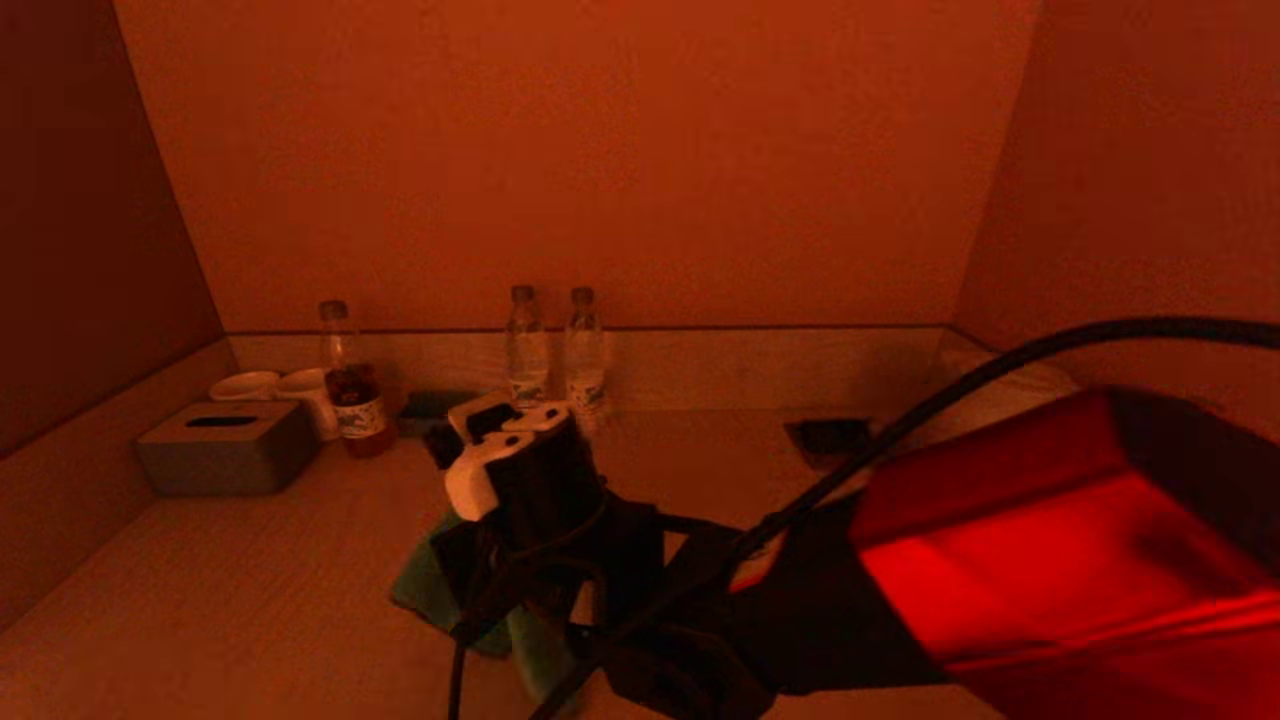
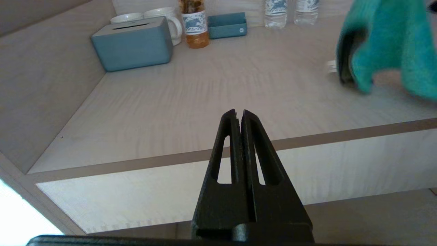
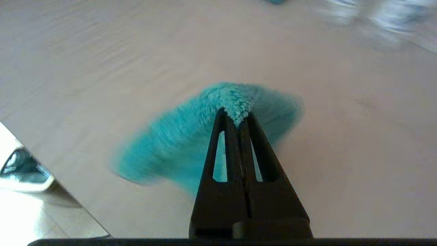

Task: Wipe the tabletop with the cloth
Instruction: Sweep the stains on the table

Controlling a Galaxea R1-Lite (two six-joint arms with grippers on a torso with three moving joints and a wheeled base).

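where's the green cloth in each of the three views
Head view: the soft green fabric cloth shows low and centre-left, mostly hidden under the right arm.
Left wrist view: it hangs at the upper right corner.
Right wrist view: centre, pinched in the right pincer.
Shared landmark: the two clear water bottles by the back rim.

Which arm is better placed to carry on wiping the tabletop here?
Right. The right gripper has its jaws shut on the cloth over the tabletop; the left gripper is shut, holding nothing, out by the front edge.
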